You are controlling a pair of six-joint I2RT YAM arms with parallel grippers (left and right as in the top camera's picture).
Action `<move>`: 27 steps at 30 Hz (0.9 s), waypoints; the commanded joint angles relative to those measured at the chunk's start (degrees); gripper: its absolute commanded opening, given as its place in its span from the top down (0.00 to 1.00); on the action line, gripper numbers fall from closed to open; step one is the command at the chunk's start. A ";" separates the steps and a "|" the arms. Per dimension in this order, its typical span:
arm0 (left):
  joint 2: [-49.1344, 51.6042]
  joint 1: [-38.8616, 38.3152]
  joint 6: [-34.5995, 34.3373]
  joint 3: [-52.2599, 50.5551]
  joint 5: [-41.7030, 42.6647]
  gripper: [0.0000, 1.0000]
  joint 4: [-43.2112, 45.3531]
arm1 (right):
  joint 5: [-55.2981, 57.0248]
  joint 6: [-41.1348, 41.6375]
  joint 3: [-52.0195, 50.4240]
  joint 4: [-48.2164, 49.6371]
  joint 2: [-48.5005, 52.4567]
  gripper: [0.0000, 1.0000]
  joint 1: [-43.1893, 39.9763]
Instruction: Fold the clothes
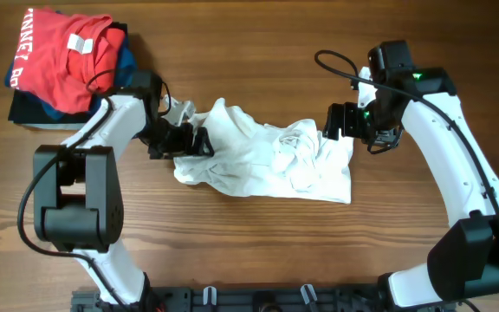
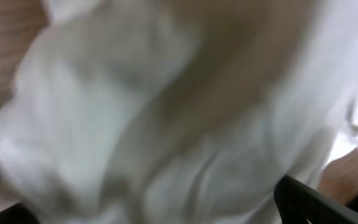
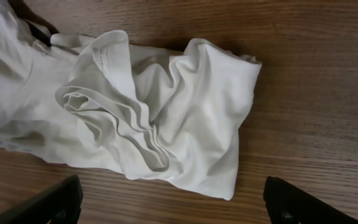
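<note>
The white T-shirt (image 1: 267,160) lies crumpled in the middle of the wooden table, and no lettering shows. My left gripper (image 1: 189,139) is at its left edge, pressed into the cloth. In the left wrist view, blurred white fabric (image 2: 166,112) fills the frame. The fingers (image 2: 148,211) show only at the bottom corners, wide apart, with cloth between them. My right gripper (image 1: 338,123) hovers at the shirt's upper right corner. In the right wrist view its fingers (image 3: 173,199) are spread wide over bare wood, just short of the shirt's hem (image 3: 185,124), and hold nothing.
A red shirt with white lettering (image 1: 63,56) lies on folded blue and dark garments (image 1: 29,108) at the back left corner, close behind my left arm. Bare wood surrounds the shirt in front and to the right.
</note>
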 commanded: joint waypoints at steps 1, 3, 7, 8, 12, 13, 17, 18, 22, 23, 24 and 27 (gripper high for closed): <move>1.99 -2.58 1.92 -5.57 2.80 0.00 6.82 | 1.05 -0.94 1.09 0.83 -0.96 0.06 -0.20; 1.99 -4.46 1.88 -7.65 3.67 0.11 10.05 | 1.07 -0.92 1.09 1.03 -0.96 0.06 -0.20; 1.99 -7.02 1.03 -9.09 3.61 0.69 9.94 | 1.05 -0.59 1.09 1.11 -0.96 0.06 -0.20; 1.92 -6.75 0.44 -9.03 3.41 0.96 9.60 | 1.01 0.26 1.07 1.07 -0.96 0.06 -0.17; 1.31 -2.78 -1.86 -7.89 2.64 0.96 6.75 | -2.19 1.01 0.85 1.31 -0.85 0.22 0.35; 0.83 -1.25 -2.01 -7.15 2.64 0.96 5.31 | -2.93 1.05 0.63 1.68 -0.85 0.35 0.66; -2.08 3.78 -2.01 -4.61 2.62 0.96 1.79 | -4.94 3.85 -1.84 4.66 -0.83 0.96 2.32; -2.86 4.66 -1.99 -4.13 2.62 0.96 1.31 | -6.71 3.82 -3.17 6.23 -0.85 0.96 2.86; -5.07 5.40 -1.99 -3.72 2.64 0.96 0.39 | -13.90 4.70 -9.14 13.84 -0.72 0.96 5.70; -5.27 5.03 -1.90 -3.72 2.58 0.96 0.00 | -14.27 5.66 -10.51 15.45 -0.46 0.96 6.56; -5.27 4.81 -1.92 -3.69 2.58 0.96 -0.02 | -14.43 6.67 -11.76 16.92 -0.20 0.96 7.39; -5.38 4.44 -1.97 -3.61 2.58 0.96 0.07 | -14.40 8.15 -15.08 21.27 2.08 0.96 10.19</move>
